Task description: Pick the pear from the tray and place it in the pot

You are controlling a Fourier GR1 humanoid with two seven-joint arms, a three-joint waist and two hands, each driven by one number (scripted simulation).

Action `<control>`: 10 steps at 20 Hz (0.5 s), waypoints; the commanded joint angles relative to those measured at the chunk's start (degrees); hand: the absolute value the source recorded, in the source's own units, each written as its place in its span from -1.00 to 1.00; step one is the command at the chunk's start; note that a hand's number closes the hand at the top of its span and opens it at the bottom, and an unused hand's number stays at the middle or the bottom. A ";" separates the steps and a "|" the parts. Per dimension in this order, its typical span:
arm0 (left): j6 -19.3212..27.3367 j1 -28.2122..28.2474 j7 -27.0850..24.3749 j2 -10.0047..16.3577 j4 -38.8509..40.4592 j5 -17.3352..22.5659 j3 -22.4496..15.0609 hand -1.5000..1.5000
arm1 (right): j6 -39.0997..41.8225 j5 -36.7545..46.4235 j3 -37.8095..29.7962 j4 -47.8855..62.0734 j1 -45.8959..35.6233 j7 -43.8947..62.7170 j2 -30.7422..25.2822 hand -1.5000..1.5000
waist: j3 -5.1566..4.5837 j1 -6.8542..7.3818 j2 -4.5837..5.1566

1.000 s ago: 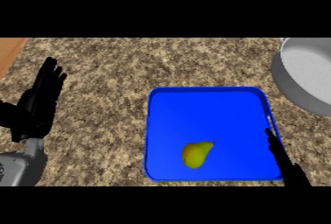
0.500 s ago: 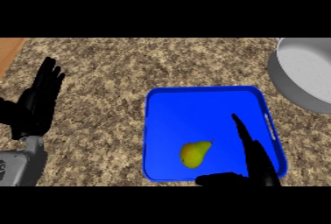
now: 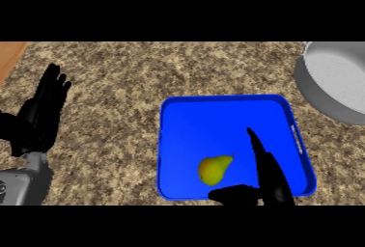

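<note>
A speckled brown-and-grey stone-pattern counter [image 3: 121, 87] is filling the head view, with a strip of orange wood [image 3: 10, 54] showing at the upper left corner. A glossy blue tray [image 3: 214, 120], square with rounded corners, a raised rim and a slot handle in its right side, is sitting flat on the counter right of centre. The pear [image 3: 215, 169], yellow-green and smooth, is lying on its side in the tray's lower half, narrow end pointing up and right. A round grey pot [image 3: 317, 99] with a pale interior is standing at the upper right, partly cut off by the view's edge and just beyond the tray's far right corner. The right robot hand [image 3: 271, 183], black, is entering from the lower edge and reaching over the tray's near rim, its fingers [image 3: 258, 147] straight and pressed together just right of the pear, its thumb spread out toward the pear's lower end; nothing is curling round the fruit, and contact cannot be judged. The left robot hand [image 3: 41, 116] is resting at the left edge, fingers straight and pointing up, well apart from the tray.
</note>
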 commanded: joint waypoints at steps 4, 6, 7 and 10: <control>-0.44 -2.47 4.75 -0.09 -1.93 -1.47 2.93 0.00 | -1.04 0.27 -0.92 7.75 0.78 -6.66 2.75 -1.00 | 0.02 -0.04 0.00; -1.08 0.97 2.54 -2.51 -3.14 -2.31 1.52 0.00 | -0.29 0.17 -2.73 9.20 0.20 -7.85 2.31 -1.00 | 0.01 0.03 -0.01; -3.26 1.42 -1.42 -2.39 0.23 -2.22 3.12 0.00 | -0.25 0.65 -2.27 8.77 0.45 -6.90 3.47 -1.00 | 0.01 -0.03 0.01; -2.64 -4.15 0.53 -1.98 3.59 -1.93 4.08 0.00 | -0.73 1.60 -3.05 15.67 -3.69 -6.23 5.90 -1.00 | 0.01 -0.06 0.09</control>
